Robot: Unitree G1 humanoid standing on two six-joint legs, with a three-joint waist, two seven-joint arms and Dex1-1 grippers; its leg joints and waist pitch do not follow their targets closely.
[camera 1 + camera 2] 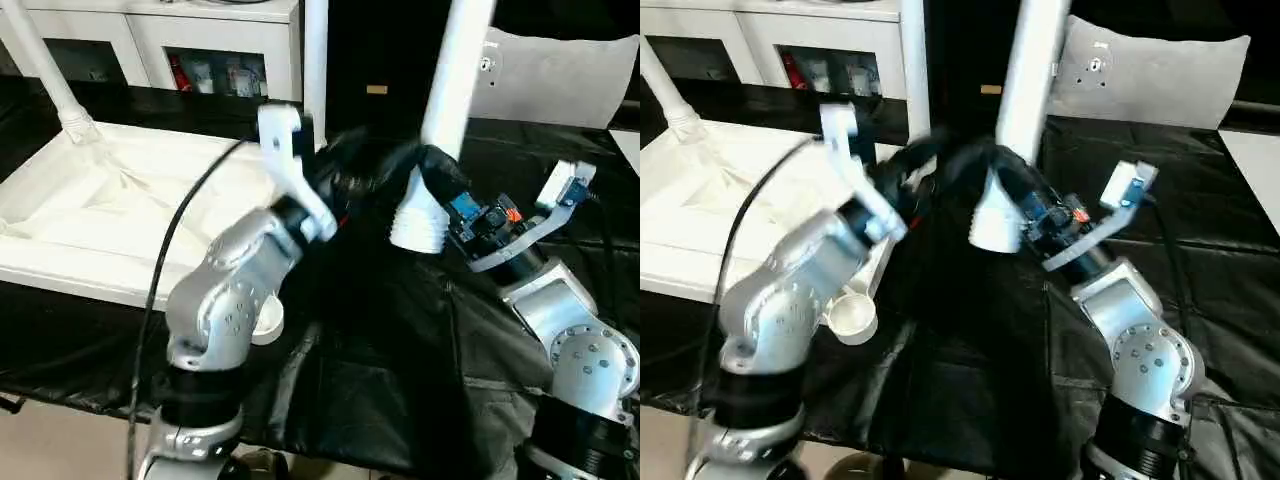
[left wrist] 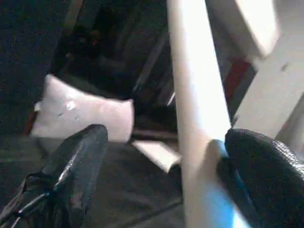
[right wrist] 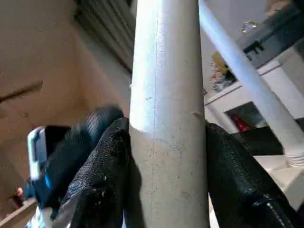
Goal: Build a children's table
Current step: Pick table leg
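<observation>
An upturned tabletop [image 1: 110,215] lies on the left part of the worktable [image 1: 400,370], with one leg [image 1: 40,60] standing in its far left corner socket. Another leg [image 1: 320,60] stands at its far right corner. A third leg [image 1: 452,100] is held upright above the middle of the worktable by the right gripper [image 1: 425,175], just right of the tabletop's right edge. The left gripper [image 1: 350,165] sits between that leg and the tabletop. A cabinet [image 1: 150,40] stands behind the worktable's far left edge.
</observation>
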